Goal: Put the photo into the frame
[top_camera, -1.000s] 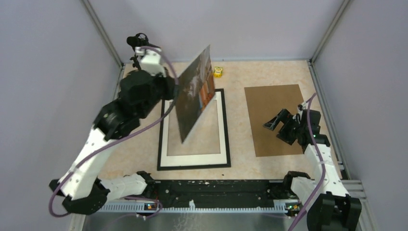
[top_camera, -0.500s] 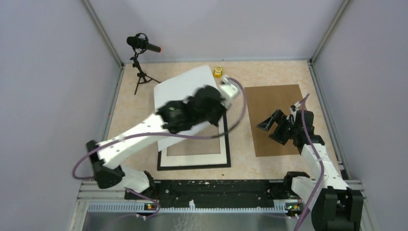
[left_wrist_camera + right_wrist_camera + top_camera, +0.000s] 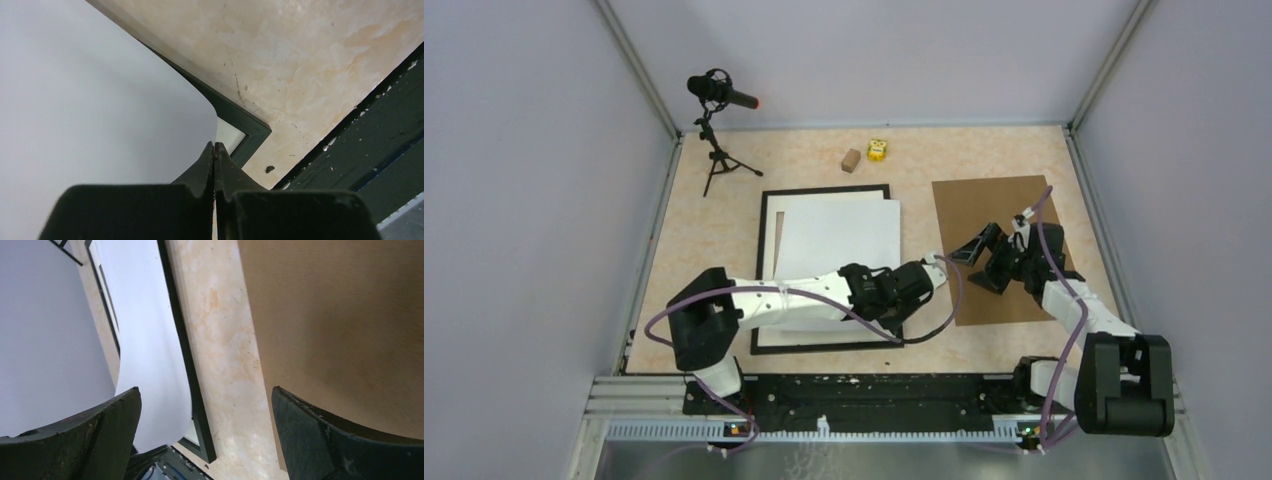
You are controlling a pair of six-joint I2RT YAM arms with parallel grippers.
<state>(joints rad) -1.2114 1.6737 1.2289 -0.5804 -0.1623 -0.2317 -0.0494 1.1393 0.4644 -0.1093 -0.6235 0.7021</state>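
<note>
Photo is dropping face-down onto the frame, overhanging its right edge. Left gripper is still pinching its corner, right gripper gaping empty beside the frame. Only squaring is remaining.

The left arm lies low, reaching from lower left to the centre of the overhead view, the left pincer pressed shut (fingertips meeting). The right arm bends at right, the right pincer spread wide, pointing left.
</note>
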